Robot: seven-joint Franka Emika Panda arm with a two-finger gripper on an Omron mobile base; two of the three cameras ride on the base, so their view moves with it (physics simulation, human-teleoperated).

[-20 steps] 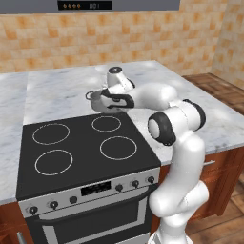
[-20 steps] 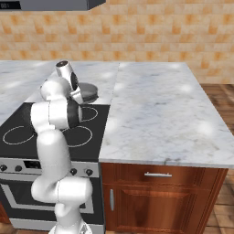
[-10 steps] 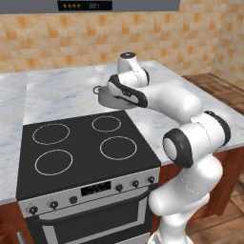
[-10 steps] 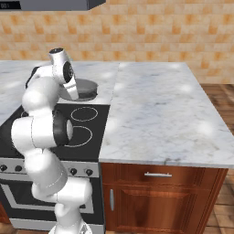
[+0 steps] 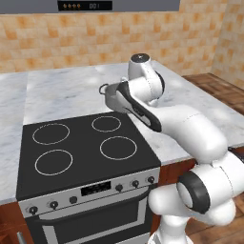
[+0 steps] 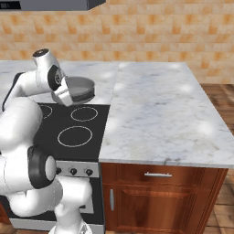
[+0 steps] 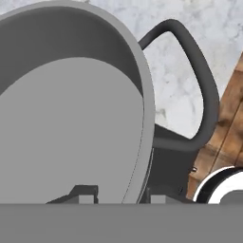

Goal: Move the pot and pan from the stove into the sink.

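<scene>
The pincer [image 7: 116,193] was clamped on the rim of the pot [image 6: 78,89], holding it up over the stove [image 5: 86,147] next to the marble tabletop [image 6: 155,114].

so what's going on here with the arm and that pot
The arm's gripper is shut on the rim of the pot, one finger inside the wall and one outside. It holds the pot in the air, over the stove, next to the marble counter. The pot looks empty. All four burners are bare, and one loop handle sticks out to the side in the hand view.
</scene>
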